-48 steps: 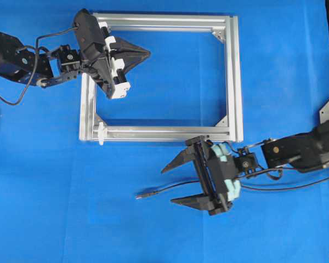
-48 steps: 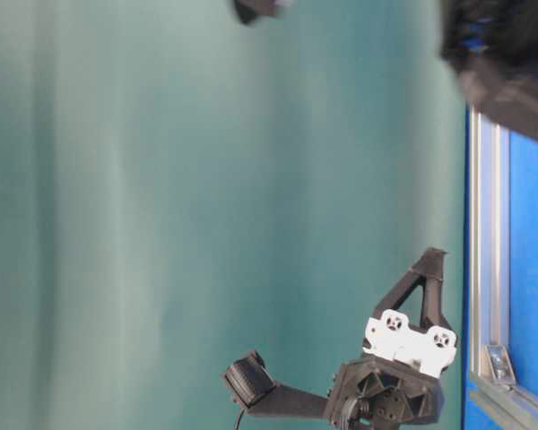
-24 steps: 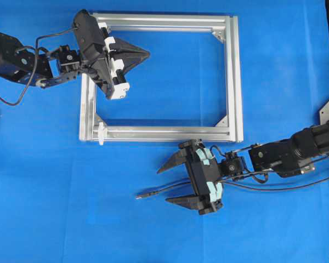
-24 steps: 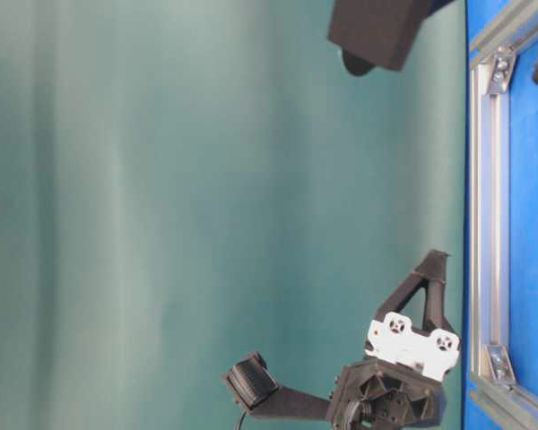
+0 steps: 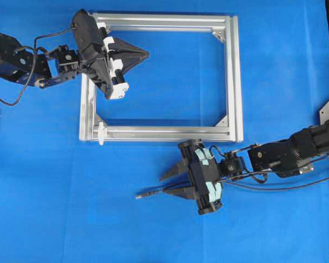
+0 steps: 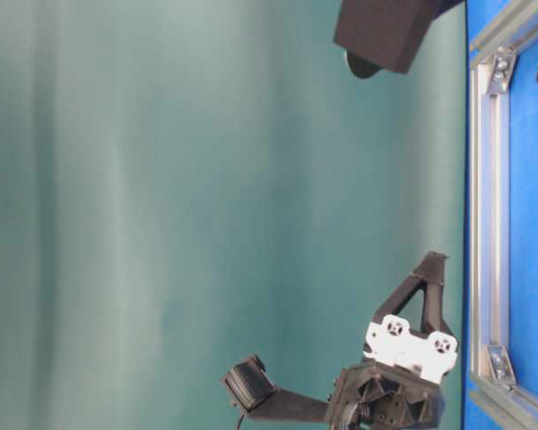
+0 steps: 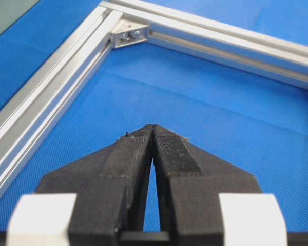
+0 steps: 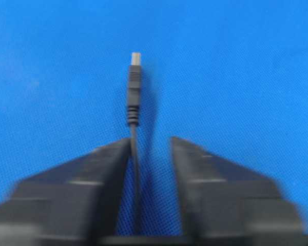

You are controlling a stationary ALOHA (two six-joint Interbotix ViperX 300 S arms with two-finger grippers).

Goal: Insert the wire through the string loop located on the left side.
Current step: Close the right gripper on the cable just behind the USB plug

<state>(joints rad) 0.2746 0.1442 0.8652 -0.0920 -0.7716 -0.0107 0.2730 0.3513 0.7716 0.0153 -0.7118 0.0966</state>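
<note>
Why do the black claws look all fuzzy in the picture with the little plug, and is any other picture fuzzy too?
In the right wrist view, the right gripper sits too close to the lens and smears, while the wire ahead looks sharper. In the left wrist view, the left gripper shows crisp ridges near its tips; its white blocks are soft. The overhead view is evenly lit and sharp. The table-level view appears turned sideways, its teal backdrop hazy.

Brushed metal frame (image 5: 159, 133) on a blue woven mat (image 5: 71, 219).
The frame's silver bars look smooth and satin, with grooved faces; the mat shows a fine, matt cloth-like weave. The wire (image 8: 133, 107) wears dull black rubbery sheathing, its tip bright metal. Gripper fingers (image 7: 133, 154) appear matt black plastic, finely ribbed.
</note>
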